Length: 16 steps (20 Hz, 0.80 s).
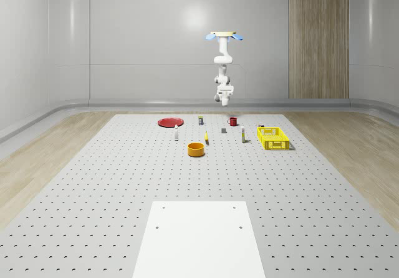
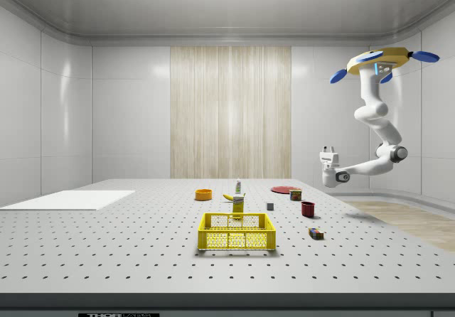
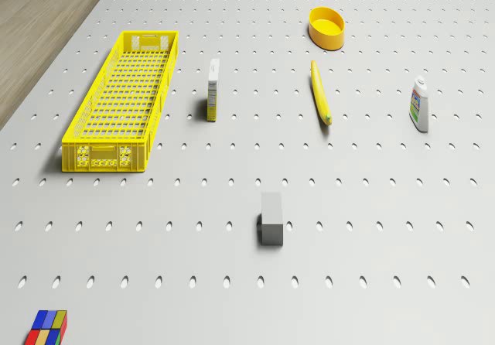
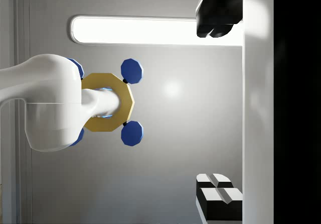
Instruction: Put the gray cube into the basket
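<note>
The gray cube [image 1: 224,129] [image 2: 270,206] [image 3: 271,219] sits alone on the perforated table, small and upright. The yellow mesh basket [image 1: 273,138] [image 2: 237,232] [image 3: 124,101] stands to the whole-scene view's right of it, with nothing seen inside. My drone [image 1: 223,36] [image 2: 377,61] hovers high over the table's far part. The arm hangs below it and folds back, so the gripper [image 1: 225,91] [image 2: 328,148] [image 4: 215,105] points up at the drone, well above the cube. Its fingers [image 4: 218,196] stand wide apart, open and holding nothing.
Around the cube lie a banana [image 3: 321,91], a small box [image 3: 212,90], a white bottle [image 3: 419,105], an orange bowl [image 1: 196,149] and a colored puzzle cube [image 3: 48,328]. A red mug [image 1: 232,121], a can [image 1: 201,120] and a red plate [image 1: 169,122] sit farther back.
</note>
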{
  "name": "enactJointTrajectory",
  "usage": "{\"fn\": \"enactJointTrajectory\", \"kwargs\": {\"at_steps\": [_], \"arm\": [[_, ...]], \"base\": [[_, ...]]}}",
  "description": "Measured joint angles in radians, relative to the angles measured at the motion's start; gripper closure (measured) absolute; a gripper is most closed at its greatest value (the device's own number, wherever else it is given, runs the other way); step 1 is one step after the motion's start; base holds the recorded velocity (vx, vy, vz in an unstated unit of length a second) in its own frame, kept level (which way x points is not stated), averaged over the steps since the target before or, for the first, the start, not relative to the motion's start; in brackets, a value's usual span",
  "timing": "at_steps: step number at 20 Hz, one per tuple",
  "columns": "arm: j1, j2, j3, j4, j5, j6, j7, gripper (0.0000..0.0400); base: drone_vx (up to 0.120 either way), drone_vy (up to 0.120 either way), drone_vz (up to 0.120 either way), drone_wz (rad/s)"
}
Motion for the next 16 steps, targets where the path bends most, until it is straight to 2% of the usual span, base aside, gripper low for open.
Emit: {"fn": "enactJointTrajectory", "kwargs": {"at_steps": [1,3,7,12,16], "arm": [[0.000,-0.001,0.001,-0.001,-0.002,0.001,0.000,0.0000],[-0.001,-0.002,0.004,-0.002,-0.006,0.002,0.001,0.0000],[-0.004,-0.004,0.014,-0.004,-0.019,0.005,0.002,0.0000],[-0.013,-0.007,0.041,-0.008,-0.057,0.010,0.007,0.0000],[-0.026,-0.010,0.085,-0.015,-0.120,0.013,0.015,0.0000]], "base": [[0.000,0.000,-0.120,0.000],[0.000,-0.020,0.000,0.000],[0.010,-0.120,0.000,0.000],[0.120,-0.008,0.000,0.000],[0.120,0.000,-0.090,0.000]]}}
